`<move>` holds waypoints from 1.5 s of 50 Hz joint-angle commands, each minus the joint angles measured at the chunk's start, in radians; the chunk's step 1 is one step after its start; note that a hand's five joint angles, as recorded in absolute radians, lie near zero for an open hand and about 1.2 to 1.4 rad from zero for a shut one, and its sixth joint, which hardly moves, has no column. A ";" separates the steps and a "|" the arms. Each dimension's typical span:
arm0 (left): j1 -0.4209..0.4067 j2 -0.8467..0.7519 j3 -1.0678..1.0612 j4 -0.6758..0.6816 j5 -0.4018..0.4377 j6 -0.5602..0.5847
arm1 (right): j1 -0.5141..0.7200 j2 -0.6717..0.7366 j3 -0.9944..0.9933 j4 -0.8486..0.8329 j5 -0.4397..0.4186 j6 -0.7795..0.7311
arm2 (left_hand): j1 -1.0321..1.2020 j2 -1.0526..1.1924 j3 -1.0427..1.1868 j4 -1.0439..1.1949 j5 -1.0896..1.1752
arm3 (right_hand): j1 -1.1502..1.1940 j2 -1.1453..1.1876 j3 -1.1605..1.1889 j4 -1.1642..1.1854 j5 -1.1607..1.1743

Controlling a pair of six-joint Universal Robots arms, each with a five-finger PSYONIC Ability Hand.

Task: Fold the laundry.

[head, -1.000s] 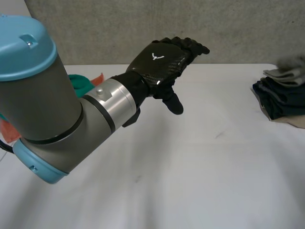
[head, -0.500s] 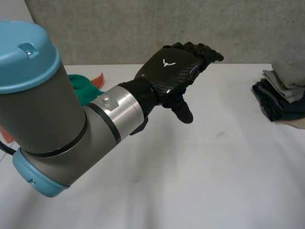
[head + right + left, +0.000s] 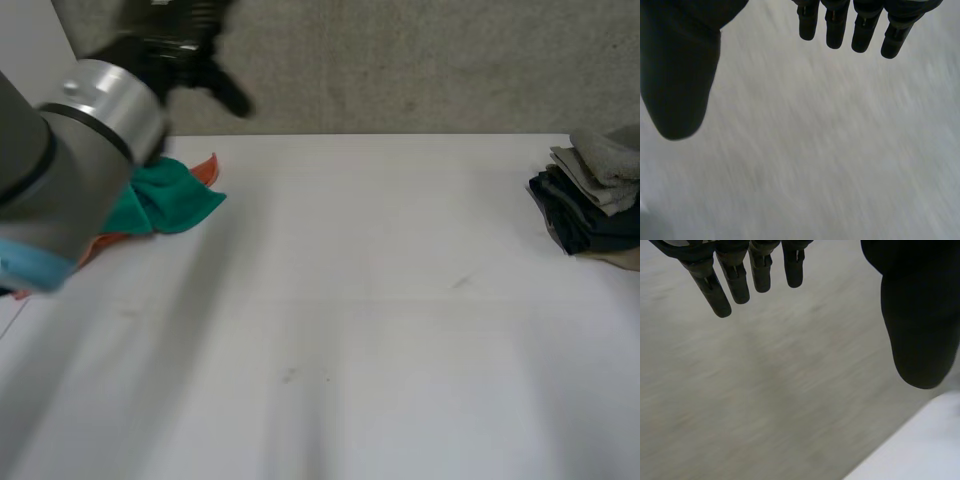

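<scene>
Two lots of laundry lie on the white table (image 3: 380, 330). At nine o'clock sits a crumpled teal cloth (image 3: 165, 203), one loose corner pointing toward three o'clock, lying on an orange cloth (image 3: 207, 168) whose tip peeks out just beyond it at twelve. At three o'clock, at the table's edge, is a stack of folded garments (image 3: 590, 205): grey pieces on top, dark navy beneath, a beige layer at the bottom, with the folded edges facing nine o'clock. The left hand (image 3: 185, 50) is raised above the teal cloth's end of the table, apart from it; its fingers (image 3: 735, 282) are straight and spread from the thumb, holding nothing. The right hand (image 3: 680, 75) has straight fingers and its thumb wide apart, empty, facing the grey wall.
</scene>
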 commanded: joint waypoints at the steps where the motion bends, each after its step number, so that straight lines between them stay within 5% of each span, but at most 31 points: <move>1: 0.279 -0.235 0.047 0.091 -0.039 0.257 | 0.248 -0.127 0.385 -0.199 -0.178 0.047 | 0.007 -0.002 -0.007 -0.003 -0.028 | -0.059 -0.040 -0.035 -0.036 -0.043; 10: 0.471 -0.628 0.262 0.123 -0.003 0.409 | 0.322 -0.037 0.516 0.068 -0.160 -0.066 | 0.054 0.044 0.039 0.044 0.019 | -0.059 -0.040 -0.035 -0.036 -0.043; 17: 0.488 -0.821 0.426 0.123 0.102 0.395 | 0.317 0.015 0.541 0.142 -0.143 -0.154 | 0.256 0.247 0.242 0.247 0.221 | -0.059 -0.040 -0.035 -0.036 -0.043; 22: 0.494 -0.873 0.471 0.123 0.111 0.391 | 0.313 0.015 0.551 0.142 -0.143 -0.163 | 0.705 0.696 0.691 0.696 0.670 | -0.059 -0.040 -0.035 -0.036 -0.043; 25: 0.491 -0.877 0.465 0.125 0.112 0.392 | 0.310 0.017 0.553 0.140 -0.146 -0.162 | 1.206 1.196 1.191 1.196 1.170 | -0.059 -0.040 -0.035 -0.036 -0.043; 32: 0.439 -0.688 0.316 0.126 0.100 0.354 | 0.310 0.018 0.553 0.140 -0.128 -0.160 | 1.208 1.198 1.193 1.198 1.172 | -0.059 -0.040 -0.035 -0.036 -0.043; 42: 0.252 -0.126 0.005 0.166 0.115 -0.114 | 0.308 0.009 0.548 0.140 -0.077 -0.154 | 1.208 1.198 1.193 1.198 1.172 | -0.059 -0.040 -0.035 -0.036 -0.043; 46: 0.192 -0.004 -0.064 0.172 0.117 -0.210 | 0.306 0.006 0.548 0.140 -0.071 -0.152 | 1.208 1.198 1.193 1.198 1.172 | -0.059 -0.040 -0.035 -0.036 -0.043; 59: -0.026 -0.089 -0.105 0.079 0.096 -0.252 | 0.306 -0.038 0.551 0.152 -0.054 -0.146 | 1.208 1.198 1.193 1.198 1.172 | -0.059 -0.040 -0.035 -0.036 -0.043; 65: -0.043 -0.113 -0.117 0.028 0.085 -0.261 | 0.322 -0.038 0.533 0.198 -0.031 -0.110 | 1.208 1.198 1.193 1.198 1.172 | -0.059 -0.040 -0.035 -0.036 -0.043; 70: -0.052 -0.051 -0.126 0.011 0.085 -0.254 | 0.384 -0.008 0.354 0.405 0.006 0.251 | 1.208 1.198 1.193 1.198 1.172 | -0.059 -0.040 -0.035 -0.036 -0.043; 75: -0.069 0.039 -0.160 0.013 0.083 -0.249 | 0.452 0.139 0.162 0.548 -0.063 0.631 | 1.208 1.198 1.193 1.198 1.172 | -0.059 -0.040 -0.035 -0.036 -0.043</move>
